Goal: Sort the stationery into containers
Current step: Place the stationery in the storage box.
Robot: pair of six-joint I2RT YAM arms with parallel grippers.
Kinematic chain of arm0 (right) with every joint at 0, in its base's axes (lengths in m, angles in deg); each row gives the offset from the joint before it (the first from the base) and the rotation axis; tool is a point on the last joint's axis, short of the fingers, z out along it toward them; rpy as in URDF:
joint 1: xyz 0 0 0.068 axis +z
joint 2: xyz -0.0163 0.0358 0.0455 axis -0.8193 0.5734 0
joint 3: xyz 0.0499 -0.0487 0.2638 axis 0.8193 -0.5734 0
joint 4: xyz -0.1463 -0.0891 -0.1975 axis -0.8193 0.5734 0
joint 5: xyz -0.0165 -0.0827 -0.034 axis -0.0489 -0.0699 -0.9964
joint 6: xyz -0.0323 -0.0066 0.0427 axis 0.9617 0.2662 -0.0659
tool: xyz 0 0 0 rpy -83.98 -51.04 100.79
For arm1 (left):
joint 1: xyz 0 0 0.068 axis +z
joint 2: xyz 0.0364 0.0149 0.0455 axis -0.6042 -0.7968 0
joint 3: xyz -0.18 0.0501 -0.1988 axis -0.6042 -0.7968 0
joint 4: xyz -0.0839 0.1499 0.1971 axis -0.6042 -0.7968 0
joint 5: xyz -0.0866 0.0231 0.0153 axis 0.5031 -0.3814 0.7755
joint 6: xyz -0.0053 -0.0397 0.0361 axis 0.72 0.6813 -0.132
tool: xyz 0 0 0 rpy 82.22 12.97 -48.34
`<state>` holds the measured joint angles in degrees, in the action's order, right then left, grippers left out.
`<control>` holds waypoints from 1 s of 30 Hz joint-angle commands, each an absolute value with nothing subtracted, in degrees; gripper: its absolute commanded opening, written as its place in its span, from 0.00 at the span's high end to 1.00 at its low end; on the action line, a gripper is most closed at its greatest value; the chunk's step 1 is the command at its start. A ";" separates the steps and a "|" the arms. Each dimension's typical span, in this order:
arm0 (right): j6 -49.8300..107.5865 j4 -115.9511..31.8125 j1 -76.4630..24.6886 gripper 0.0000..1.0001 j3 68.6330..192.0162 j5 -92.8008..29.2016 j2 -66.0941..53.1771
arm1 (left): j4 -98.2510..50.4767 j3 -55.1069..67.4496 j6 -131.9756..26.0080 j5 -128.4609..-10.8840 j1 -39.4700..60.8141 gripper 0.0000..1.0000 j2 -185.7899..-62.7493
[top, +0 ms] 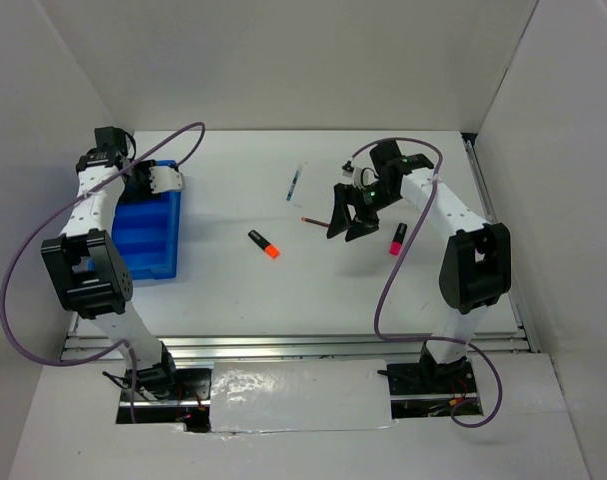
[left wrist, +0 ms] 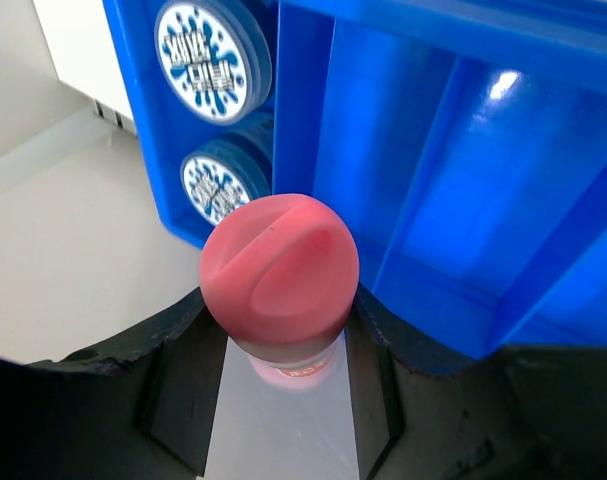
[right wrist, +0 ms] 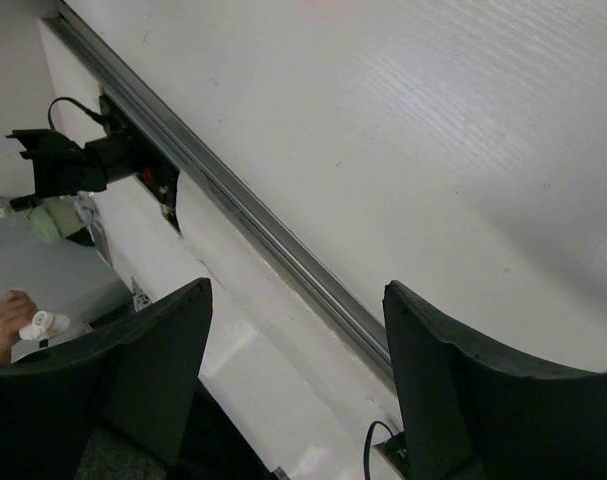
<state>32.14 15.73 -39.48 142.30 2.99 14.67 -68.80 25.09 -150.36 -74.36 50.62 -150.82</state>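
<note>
Pink-capped bottle (left wrist: 279,275) was clamped in the left gripper (left wrist: 281,350) at the blue tray (left wrist: 433,190) edge, lower centre of frame. Release was judged best over the bare compartment beside 2 tape rolls (left wrist: 211,50). Right gripper (right wrist: 298,370) fingers were held apart, empty.

No writing can be read anywhere. In the left wrist view, one tape roll (left wrist: 213,60) and a second roll (left wrist: 221,185) stand in the tray (left wrist: 463,200). Each has a blue-and-white printed face with marks like lettering at its middle, too blurred to make out. The bottle (left wrist: 280,270) has a small red print on its pale barrel just under the pink cap, also illegible. In the top view, the blue pen (top: 295,183) and the orange highlighter (top: 264,244) on the worktop (top: 283,290) are too small to show any label.
</note>
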 commanded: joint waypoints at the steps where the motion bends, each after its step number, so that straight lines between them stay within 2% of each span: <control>1: 32.53 13.94 -38.93 0.24 142.58 3.45 12.74 | -66.34 27.34 -153.34 -68.61 50.79 1.00 -152.57; 6: 32.62 13.76 -38.75 0.24 142.15 2.92 12.39 | -65.28 27.61 -153.60 -67.65 51.06 1.00 -155.12; 17: 32.62 13.76 -38.67 0.24 141.88 2.04 12.57 | -64.40 29.54 -150.61 -73.10 50.88 0.99 -161.01; 23: 32.62 14.11 -38.58 0.24 142.67 2.22 13.10 | -63.08 28.92 -150.00 -76.26 51.23 0.91 -162.59; 25: 32.62 14.02 -38.40 0.24 142.58 2.13 13.18 | -62.91 28.75 -149.64 -76.96 51.23 0.85 -163.03; 28: 32.62 14.03 -38.31 0.24 142.41 1.96 13.01 | -62.12 28.75 -148.94 -77.14 51.58 0.68 -163.12; 30: 32.70 14.11 -38.23 0.24 142.49 2.04 13.01 | -62.46 29.01 -149.11 -76.18 51.94 0.51 -162.68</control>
